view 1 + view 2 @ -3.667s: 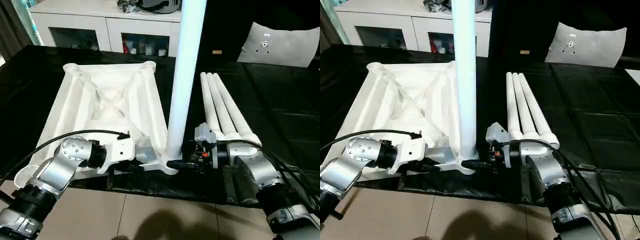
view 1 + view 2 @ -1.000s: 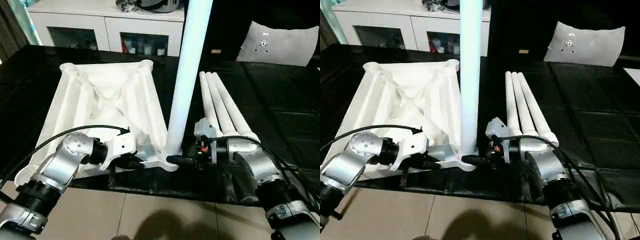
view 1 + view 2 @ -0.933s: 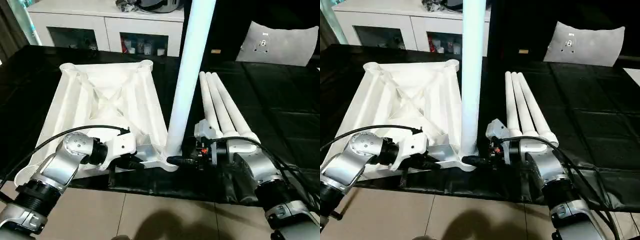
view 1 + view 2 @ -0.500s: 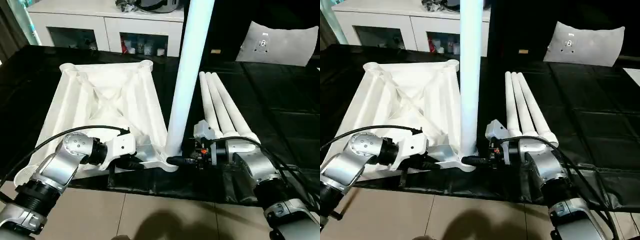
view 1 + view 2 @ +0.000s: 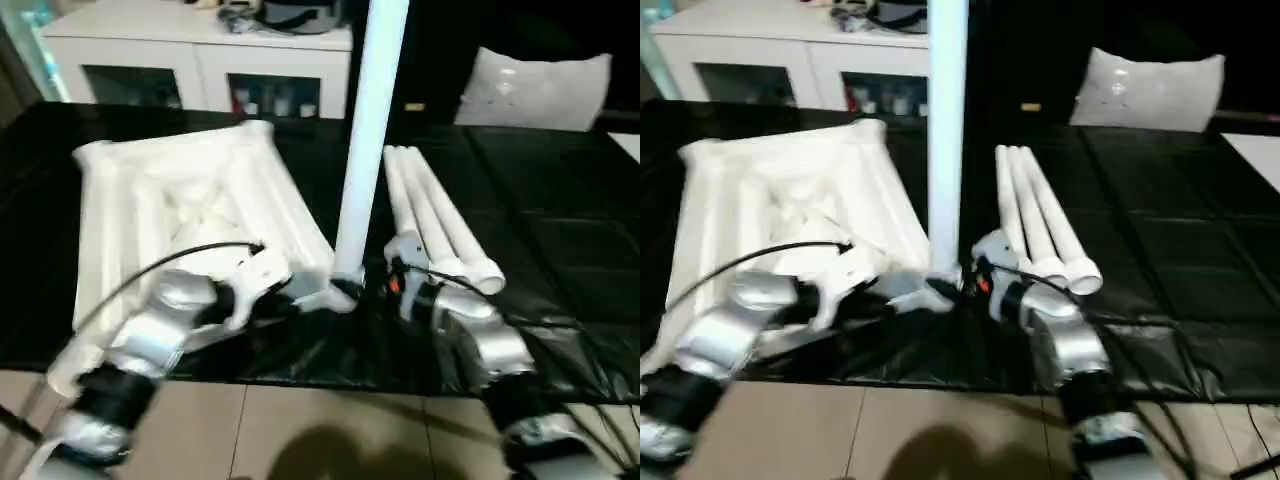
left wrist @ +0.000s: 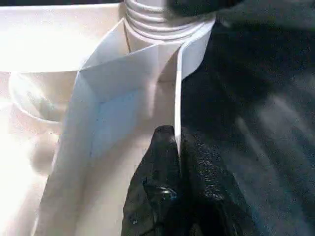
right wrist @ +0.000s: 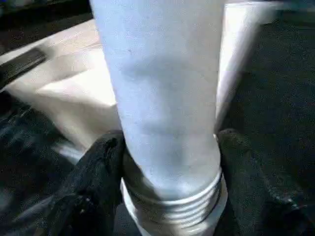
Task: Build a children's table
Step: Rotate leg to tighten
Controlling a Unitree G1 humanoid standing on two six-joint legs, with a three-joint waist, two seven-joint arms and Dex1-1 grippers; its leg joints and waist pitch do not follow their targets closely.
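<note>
**One leg upright in the corner socket, three lying loose**

No readable writing anywhere that I can make out, no brand or label on the plastic.

The top (image 5: 180,200) is smooth white plastic, lying underside up on the counter (image 5: 560,250), so I'm looking at crossed ribs and a round socket at each corner. The leg (image 5: 365,150) is a long round tapered tube, standing upright in the near corner socket (image 6: 162,29). On the right wrist view its base has ridged thread rings (image 7: 172,206).

My right pincer (image 7: 170,162) is closed around the leg just above the threads, one black finger (image 7: 98,167) on each side. My left pincer (image 6: 177,162) is clamped shut on the thin side wall of the top, right by that socket. The finger pads look rubbery and pebbled.

The three spare legs (image 5: 430,220) lie side by side on the counter, just beside the top on my right.

The counter is covered in shiny black sheeting with creases. Behind it there's a white cabinet (image 5: 200,60) with glass doors, and a pale cushion (image 5: 530,90). The floor (image 5: 300,440) is beige tile.
</note>
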